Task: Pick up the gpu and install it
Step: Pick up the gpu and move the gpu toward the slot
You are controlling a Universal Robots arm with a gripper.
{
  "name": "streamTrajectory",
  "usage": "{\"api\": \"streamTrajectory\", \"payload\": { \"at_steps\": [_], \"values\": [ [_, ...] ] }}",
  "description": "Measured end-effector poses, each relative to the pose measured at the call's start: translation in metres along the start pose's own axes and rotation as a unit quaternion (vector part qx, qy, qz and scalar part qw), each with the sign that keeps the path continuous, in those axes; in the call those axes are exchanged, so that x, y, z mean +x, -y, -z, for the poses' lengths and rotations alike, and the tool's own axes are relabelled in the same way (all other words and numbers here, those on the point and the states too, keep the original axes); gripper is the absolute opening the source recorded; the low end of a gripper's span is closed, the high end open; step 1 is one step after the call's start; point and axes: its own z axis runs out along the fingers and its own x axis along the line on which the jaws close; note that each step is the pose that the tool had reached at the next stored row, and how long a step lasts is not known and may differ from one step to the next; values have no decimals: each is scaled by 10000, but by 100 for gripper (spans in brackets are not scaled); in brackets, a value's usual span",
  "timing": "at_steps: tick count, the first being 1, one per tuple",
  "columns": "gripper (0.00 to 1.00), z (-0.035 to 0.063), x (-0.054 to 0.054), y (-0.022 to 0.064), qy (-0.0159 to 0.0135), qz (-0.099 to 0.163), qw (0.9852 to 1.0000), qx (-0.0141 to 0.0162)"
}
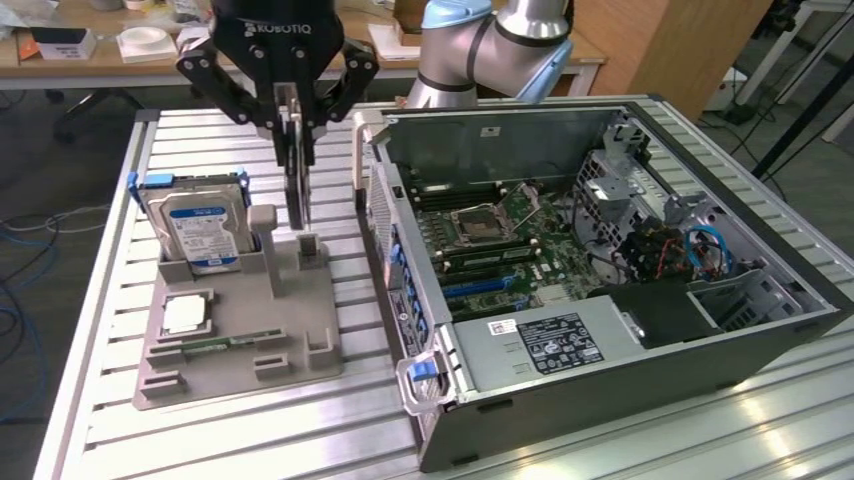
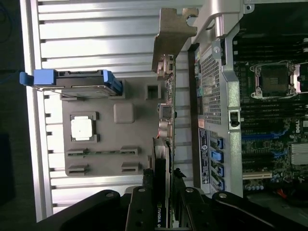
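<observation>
A silver hard drive with a blue label stands upright in a grey holder on a slatted metal table. A square processor chip and a narrow memory stick lie in the holder. Just beside it, an open computer case shows its green motherboard.
</observation>
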Motion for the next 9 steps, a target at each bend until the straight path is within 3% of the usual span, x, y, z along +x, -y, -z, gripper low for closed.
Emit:
{"api": "streamTrajectory", "payload": {
  "at_steps": [9],
  "values": [
    [26, 114, -2, -5, 0, 0, 10000, 0]
  ]
}}
